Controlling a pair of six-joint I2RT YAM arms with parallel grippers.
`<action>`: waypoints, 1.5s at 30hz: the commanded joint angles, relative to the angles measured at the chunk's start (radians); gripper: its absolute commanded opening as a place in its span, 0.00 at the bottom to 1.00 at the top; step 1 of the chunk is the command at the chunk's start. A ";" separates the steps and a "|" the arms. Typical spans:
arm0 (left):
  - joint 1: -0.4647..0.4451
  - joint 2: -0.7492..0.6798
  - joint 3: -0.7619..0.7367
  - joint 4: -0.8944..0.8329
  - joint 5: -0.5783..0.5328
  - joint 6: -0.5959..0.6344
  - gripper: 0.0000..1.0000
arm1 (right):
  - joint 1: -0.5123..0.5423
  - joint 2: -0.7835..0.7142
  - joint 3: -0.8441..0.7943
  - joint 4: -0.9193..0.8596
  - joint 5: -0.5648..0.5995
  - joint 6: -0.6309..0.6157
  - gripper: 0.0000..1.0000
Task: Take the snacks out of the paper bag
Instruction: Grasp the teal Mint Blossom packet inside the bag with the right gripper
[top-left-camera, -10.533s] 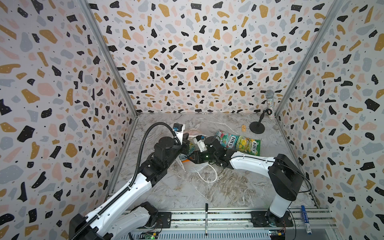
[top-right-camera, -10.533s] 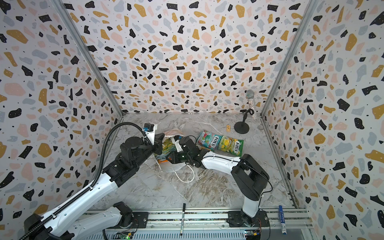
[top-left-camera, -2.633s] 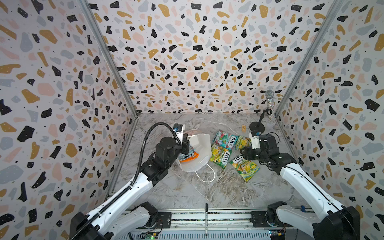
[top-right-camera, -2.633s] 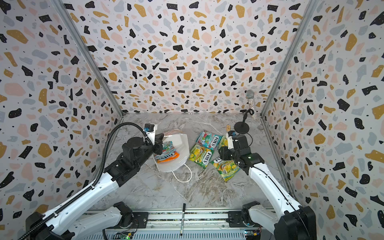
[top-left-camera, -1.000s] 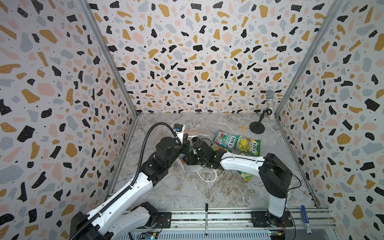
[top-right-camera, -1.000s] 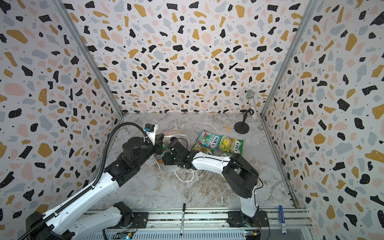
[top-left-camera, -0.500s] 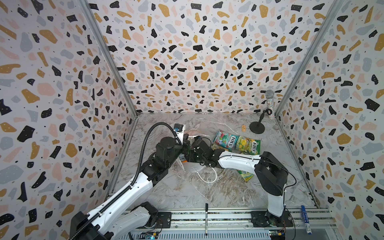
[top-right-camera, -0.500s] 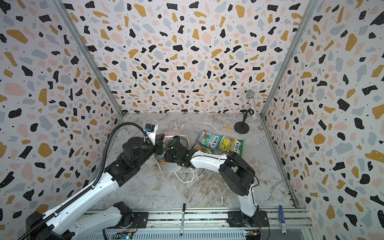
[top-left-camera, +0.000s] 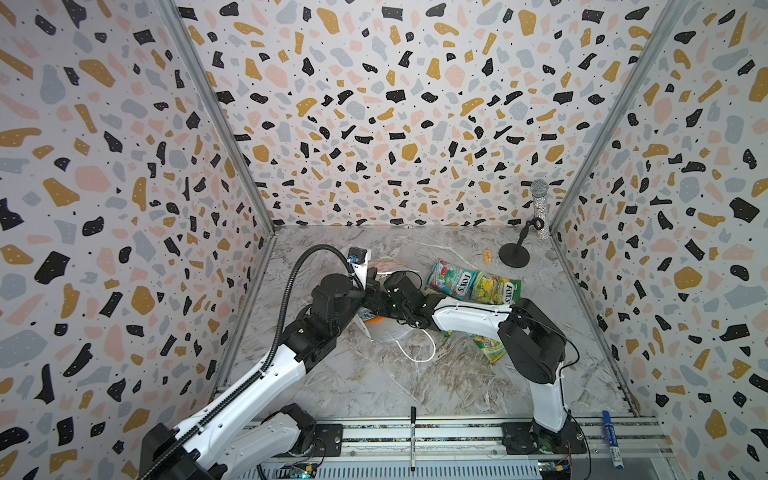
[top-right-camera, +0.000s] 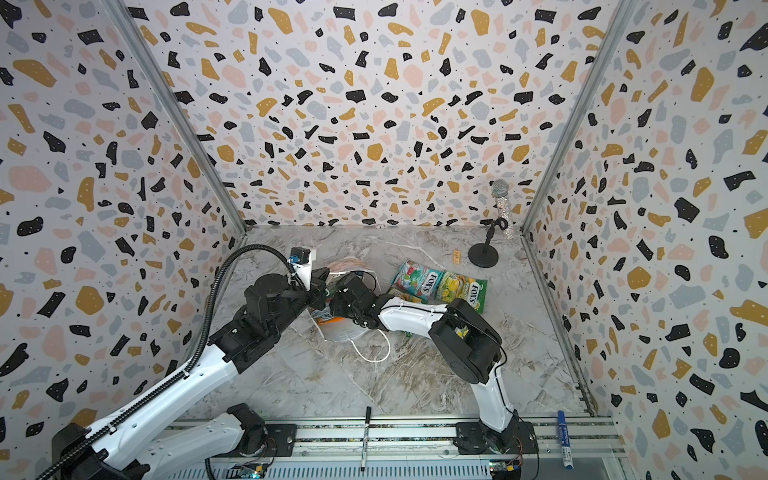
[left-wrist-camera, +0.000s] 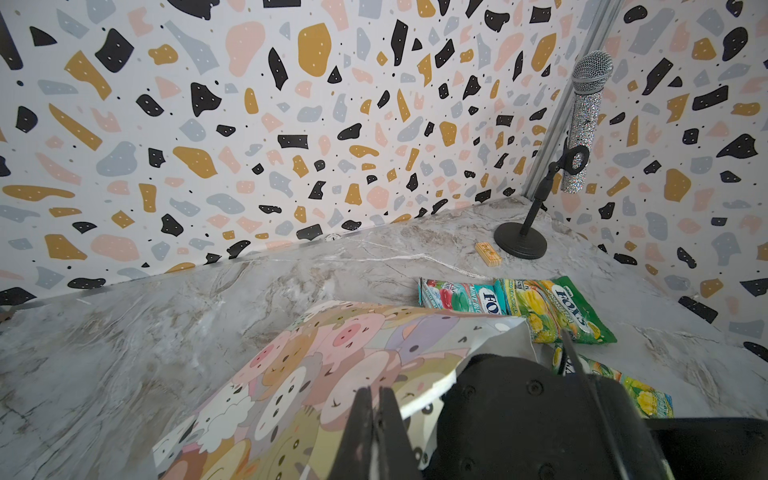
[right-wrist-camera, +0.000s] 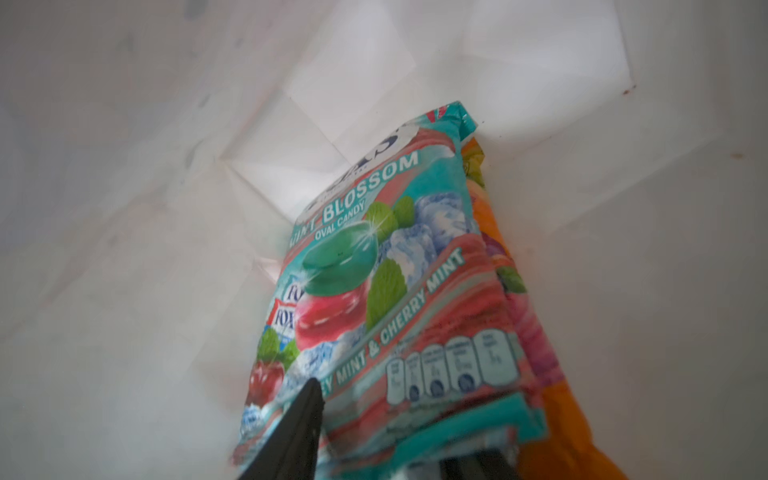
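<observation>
we saw the small white paper gift bag (left-wrist-camera: 316, 374), one face printed with pastel cartoon animals, lying on its side on the grey marbled bench (top-left-camera: 415, 386), near the middle in both top views, its mouth turned toward the right arm (top-left-camera: 469, 318). the left fingers (left-wrist-camera: 365, 419) were clenched on the bag's printed wall at the mouth. the right fingers (right-wrist-camera: 299, 419) were inside the bag, set on either side of the near end of a flat glossy teal-red candy packet (right-wrist-camera: 374, 291); we could not tell whether they gripped it. an orange-pink packet (right-wrist-camera: 540, 395) lay just behind it, touching. outside the bag, near its mouth, another teal-red packet (top-left-camera: 451, 279) and a green-yellow packet (top-left-camera: 494, 289) lay side by side, touching. a further green-yellow packet (top-left-camera: 490, 347) lay apart from them, partly under the right arm.
</observation>
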 joint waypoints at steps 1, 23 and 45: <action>-0.001 -0.011 -0.005 0.030 -0.013 0.006 0.00 | -0.003 0.016 0.040 0.020 -0.003 0.028 0.45; -0.001 -0.005 -0.001 0.019 -0.046 0.004 0.00 | -0.003 -0.065 0.000 0.048 -0.046 -0.071 0.00; -0.001 -0.001 0.001 0.014 -0.054 0.002 0.00 | 0.017 -0.361 -0.145 0.022 -0.063 -0.280 0.00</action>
